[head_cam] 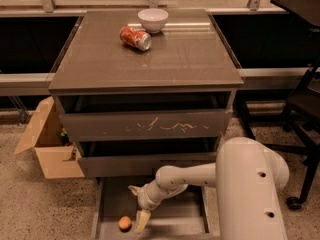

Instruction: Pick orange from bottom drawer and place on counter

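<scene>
A glossy grey-brown bench [185,59] tops a cabinet of three drawers on speckled floor [45,209]. A cardboard box [50,154] stands at nine o'clock and a black chair [305,104] at three. The bench carries one white bowl [153,19] and, at its seven o'clock, one crushed red can [135,38] with unreadable print. In the pulled-out bottom drawer [170,219], the pincer [138,206] is spread wide, empty. The one orange [125,223] lies just beside it at seven o'clock.

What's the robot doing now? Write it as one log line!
step: pick | gripper: open, in drawer beside orange | orange: not gripped | counter: can, bowl
</scene>
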You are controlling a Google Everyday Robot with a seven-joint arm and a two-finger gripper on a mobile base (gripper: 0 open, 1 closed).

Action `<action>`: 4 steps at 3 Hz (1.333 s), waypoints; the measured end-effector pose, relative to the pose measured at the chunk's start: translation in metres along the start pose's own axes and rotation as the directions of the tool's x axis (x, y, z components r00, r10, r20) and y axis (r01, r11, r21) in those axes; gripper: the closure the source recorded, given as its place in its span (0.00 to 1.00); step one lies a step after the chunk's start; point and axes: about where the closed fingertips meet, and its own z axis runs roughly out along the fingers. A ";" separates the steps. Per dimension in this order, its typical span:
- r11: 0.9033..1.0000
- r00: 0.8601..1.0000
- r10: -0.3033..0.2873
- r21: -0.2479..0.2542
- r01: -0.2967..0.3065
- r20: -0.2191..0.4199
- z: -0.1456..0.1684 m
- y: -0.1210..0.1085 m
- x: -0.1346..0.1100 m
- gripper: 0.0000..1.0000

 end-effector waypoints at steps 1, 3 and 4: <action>1.000 1.000 -0.013 0.000 0.013 0.010 0.013 -0.004 0.007 0.00; 0.999 1.000 -0.017 0.028 0.017 0.004 0.049 -0.022 0.028 0.00; 0.999 1.000 -0.009 0.051 0.008 0.018 0.063 -0.033 0.039 0.00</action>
